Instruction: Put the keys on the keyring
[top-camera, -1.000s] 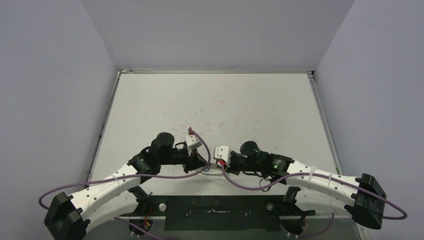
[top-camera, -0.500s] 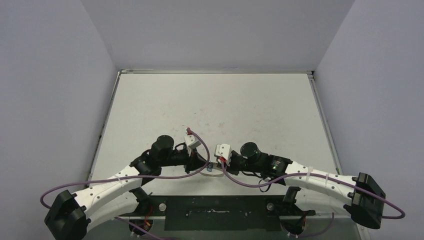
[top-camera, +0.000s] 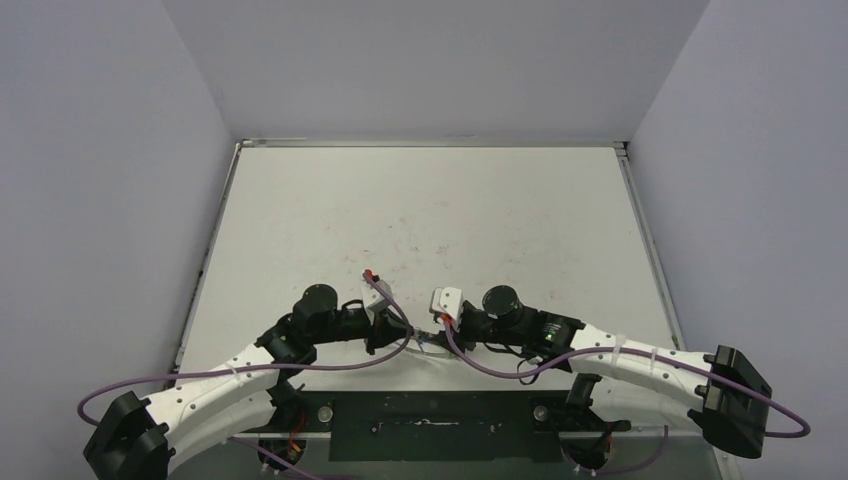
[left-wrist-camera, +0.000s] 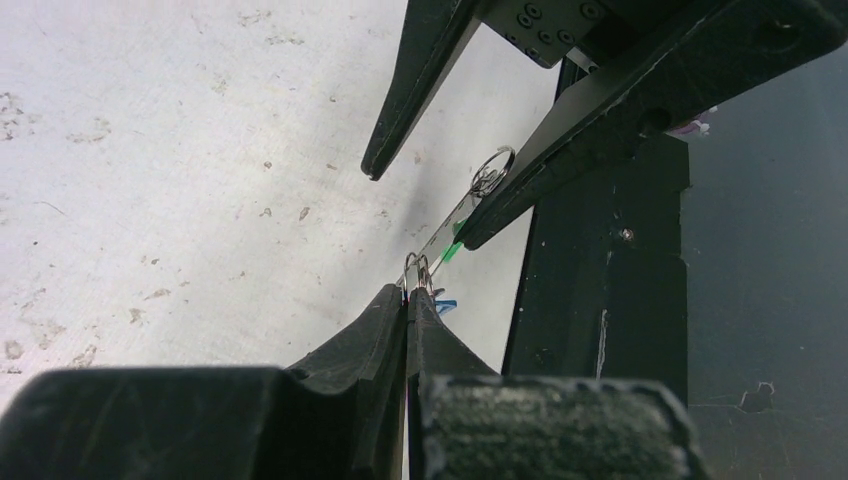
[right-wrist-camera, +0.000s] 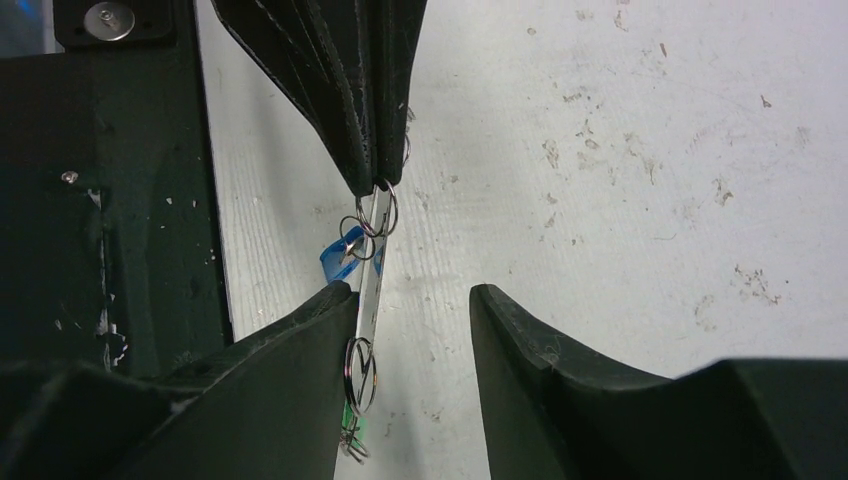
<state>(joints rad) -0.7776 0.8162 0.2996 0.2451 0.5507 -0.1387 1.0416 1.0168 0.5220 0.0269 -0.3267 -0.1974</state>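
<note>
In the left wrist view my left gripper (left-wrist-camera: 408, 293) is shut on the near rim of the keyring (left-wrist-camera: 458, 212), a thin pale wire ring seen edge-on and held off the table. The keys hang on small split rings from it, the green-tagged one (left-wrist-camera: 452, 250) at the middle and the blue-tagged one (left-wrist-camera: 445, 305) beside my fingertips. My right gripper (right-wrist-camera: 410, 292) stands open around the keyring (right-wrist-camera: 372, 268), whose far part rests against its left finger (right-wrist-camera: 300, 350). The blue tag (right-wrist-camera: 335, 255) and the green tag (right-wrist-camera: 352, 415) show there too. From above, both grippers (top-camera: 425, 338) meet at the table's near edge.
The white, scuffed table (top-camera: 420, 210) stretches away behind the grippers. The black base plate (top-camera: 430, 425) lies just below them, its edge (right-wrist-camera: 205, 200) close to the hanging keys. Purple cables (top-camera: 480, 365) loop from both wrists.
My right gripper has opened and let go of the keyring. The left arm has turned slightly, still shut on the ring.
</note>
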